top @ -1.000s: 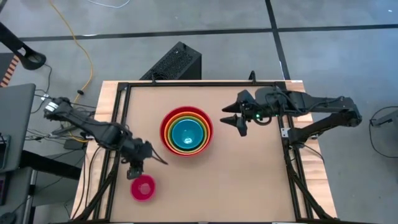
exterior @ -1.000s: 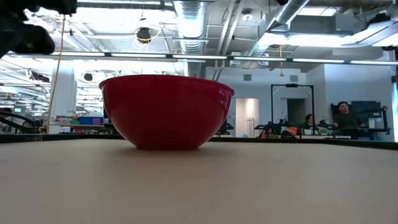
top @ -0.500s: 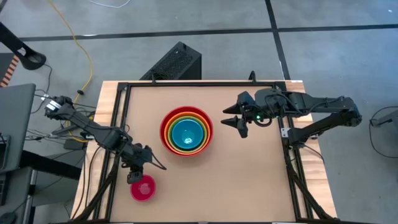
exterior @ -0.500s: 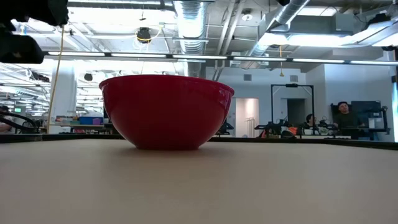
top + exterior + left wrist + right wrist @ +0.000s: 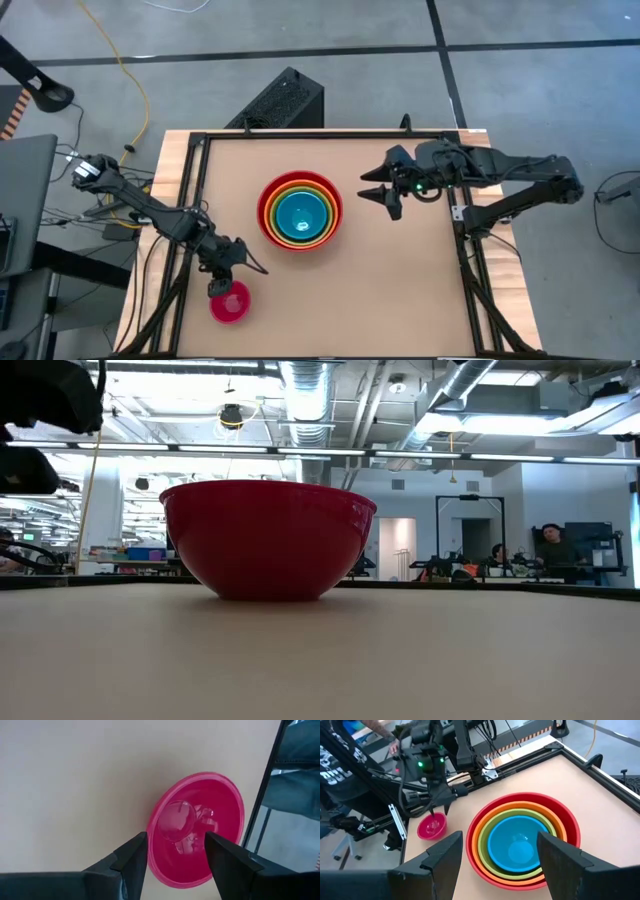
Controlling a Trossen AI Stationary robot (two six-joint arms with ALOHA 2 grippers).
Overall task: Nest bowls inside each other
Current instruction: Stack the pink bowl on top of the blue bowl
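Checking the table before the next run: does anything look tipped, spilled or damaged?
Nothing stands out. The small pink plastic bowl sits upright, apart from the nested stack of red, orange, green and blue bowls, with the open left gripper over it. No spills or damage show.

Even overhead light, soft shadows; ceiling lamps [image 5: 455, 422] glare in low view, glossy highlights inside pink bowl [image 5: 197, 827].

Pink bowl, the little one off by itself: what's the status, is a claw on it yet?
Left gripper open above the pink bowl, no grip yet. Right gripper open, waiting beside the nested stack. Nothing in the way.
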